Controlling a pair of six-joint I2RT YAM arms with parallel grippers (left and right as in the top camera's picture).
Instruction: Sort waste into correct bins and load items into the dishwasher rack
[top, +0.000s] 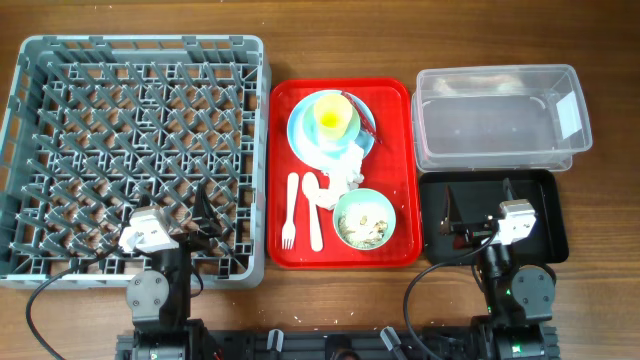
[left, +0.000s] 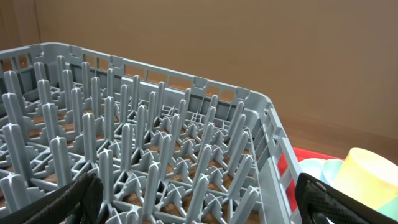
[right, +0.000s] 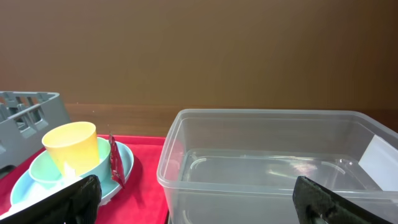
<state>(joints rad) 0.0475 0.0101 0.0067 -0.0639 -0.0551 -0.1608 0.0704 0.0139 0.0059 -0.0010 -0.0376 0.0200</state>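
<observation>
Left gripper (left: 199, 202): jaws wide apart, holding nothing. It hangs over the near part of the dishwasher rack (top: 30, 150), which sits just left of the red tray (top: 400, 205).

Right gripper (right: 205, 202): jaws wide apart, also empty. It hangs above the black tray (top: 552, 228), just right of the red tray's near half. The clear tub (top: 420, 120) stands just right of its far half, and I see nothing in it.

Everything else is on the red tray.
- Far end: yellow cup (top: 334, 118) in the small blue bowl (right: 40, 169), on the blue plate (top: 298, 130). The red wrapper (right: 115, 163) leans at the cup's right.
- Middle: crumpled napkin (top: 340, 178).
- Near left: fork (top: 291, 210) and spoon (top: 313, 205), side by side.
- Near right: pale green bowl (top: 336, 212) holding rice scraps (top: 368, 228).
</observation>
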